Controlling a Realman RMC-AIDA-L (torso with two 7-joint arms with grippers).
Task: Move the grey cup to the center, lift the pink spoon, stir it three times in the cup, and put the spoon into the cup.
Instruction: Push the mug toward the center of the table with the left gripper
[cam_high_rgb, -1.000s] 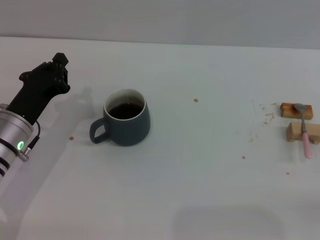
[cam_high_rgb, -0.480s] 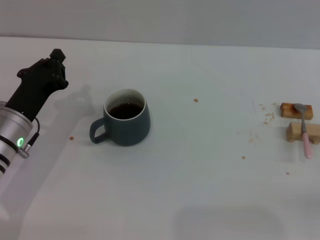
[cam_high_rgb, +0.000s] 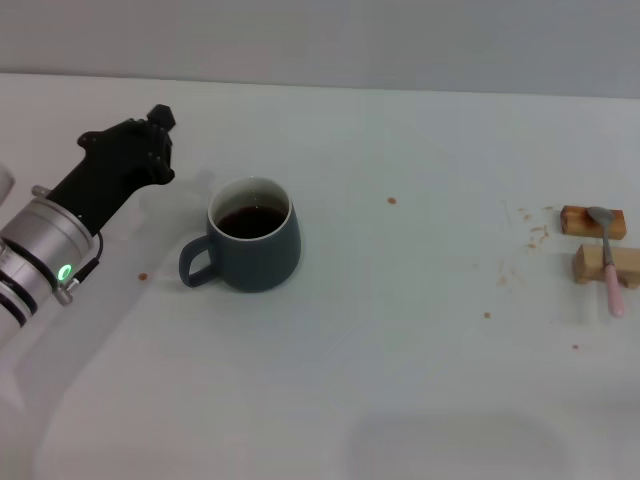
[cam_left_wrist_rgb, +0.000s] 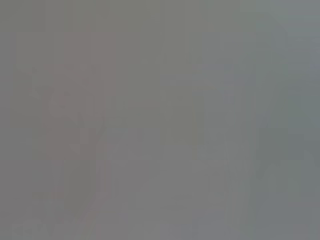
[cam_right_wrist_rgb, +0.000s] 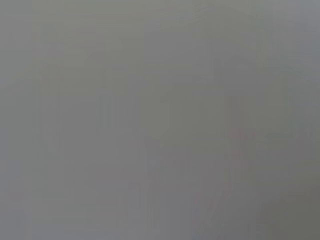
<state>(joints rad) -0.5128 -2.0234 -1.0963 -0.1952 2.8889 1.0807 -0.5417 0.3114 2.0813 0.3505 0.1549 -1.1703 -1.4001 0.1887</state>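
Observation:
The grey cup stands left of the table's middle in the head view, holding dark liquid, its loop handle turned toward the left front. My left gripper hovers behind and to the left of the cup, clear of it. At the far right the pink spoon lies across two tan wooden blocks, its metal bowl at the far end. The right gripper is out of view. Both wrist views are a plain grey blur.
Small brown crumbs dot the white table, most of them left of the blocks. The table's far edge meets a grey wall.
My left arm has swung right and toward the cup, after a slight drift back half a second earlier. The cup and spoon have not moved.

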